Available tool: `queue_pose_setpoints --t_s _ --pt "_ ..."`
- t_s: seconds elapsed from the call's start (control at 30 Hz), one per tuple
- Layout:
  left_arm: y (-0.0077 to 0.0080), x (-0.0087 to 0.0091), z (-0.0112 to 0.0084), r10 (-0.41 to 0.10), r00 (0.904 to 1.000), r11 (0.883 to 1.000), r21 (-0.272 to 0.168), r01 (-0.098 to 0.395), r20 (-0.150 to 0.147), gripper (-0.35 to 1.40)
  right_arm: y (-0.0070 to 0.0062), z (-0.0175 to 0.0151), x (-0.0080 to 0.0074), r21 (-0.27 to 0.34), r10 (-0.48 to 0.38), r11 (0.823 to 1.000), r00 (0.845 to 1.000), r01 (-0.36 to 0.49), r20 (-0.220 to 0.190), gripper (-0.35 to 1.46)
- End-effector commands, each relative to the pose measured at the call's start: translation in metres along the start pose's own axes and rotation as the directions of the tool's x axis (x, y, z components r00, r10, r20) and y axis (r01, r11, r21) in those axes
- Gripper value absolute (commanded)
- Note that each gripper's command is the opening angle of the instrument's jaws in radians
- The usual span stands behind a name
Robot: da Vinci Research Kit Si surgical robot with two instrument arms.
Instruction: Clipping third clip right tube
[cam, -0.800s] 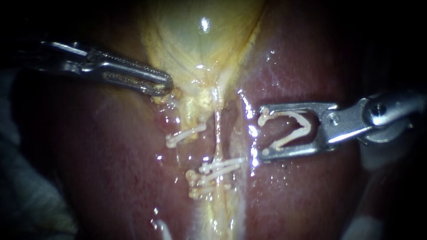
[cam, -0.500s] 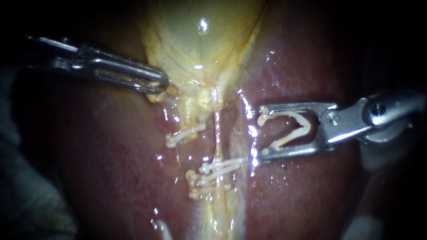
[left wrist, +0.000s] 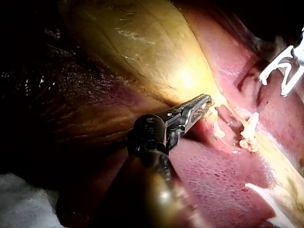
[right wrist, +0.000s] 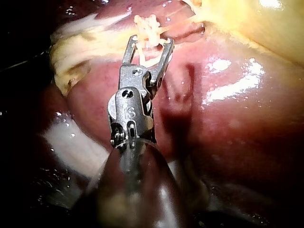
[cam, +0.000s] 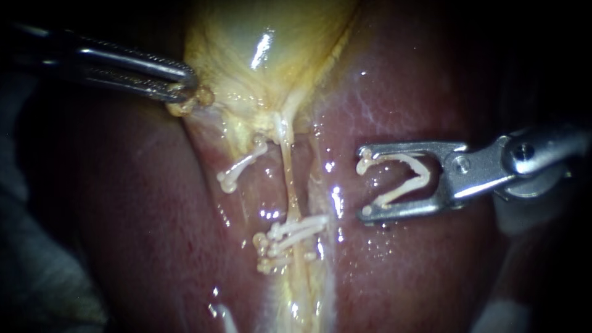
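Closest to us, a stack of white clips (cam: 290,235) sits across the right tube (cam: 287,185), with liver (cam: 431,271) on both sides. Just past that, our right instrument (cam: 364,183) hangs over the liver, right of the tube and clear of it. Its jaws are spread wide but gripping an open clip (cam: 414,176) between them. A lone clip (cam: 239,166) sits up and left of the stack. Furthest back, our left instrument (cam: 187,88) has its jaws clamped on the yellowish edge of the gallbladder (cam: 259,37).
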Motion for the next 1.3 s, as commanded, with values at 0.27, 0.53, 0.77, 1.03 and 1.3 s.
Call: queue_pose_setpoints --t_s 0.27,0.53,0.77,1.03,1.3 --pt "0.0001 -0.0002 0.0003 0.001 1.0000 1.000 0.003 -0.001 -0.001 -0.35 0.0006 0.0015 0.0001 -0.012 0.068 0.998 0.998 -0.068 -0.003 0.43" --pt "0.0003 -0.0003 0.0004 0.001 1.0000 1.000 0.005 -0.001 -0.002 -0.35 0.0023 0.0040 -0.0016 0.017 0.228 0.974 0.972 -0.227 -0.056 0.44" --pt "0.0003 -0.0003 0.0005 0.001 1.0000 1.000 0.007 -0.001 -0.003 -0.35 0.0038 0.0063 -0.0043 0.055 0.332 0.943 0.941 -0.328 -0.066 0.44" --pt "0.0004 -0.0005 0.0006 0.001 1.0000 1.000 0.008 -0.001 -0.003 -0.35 0.0053 0.0091 -0.0067 0.078 0.398 0.916 0.914 -0.393 -0.074 0.46" --pt "0.0004 -0.0006 0.0007 0.002 1.0000 1.000 0.008 -0.002 -0.003 -0.35 0.0059 0.0113 -0.0076 0.083 0.425 0.904 0.903 -0.419 -0.069 0.46"
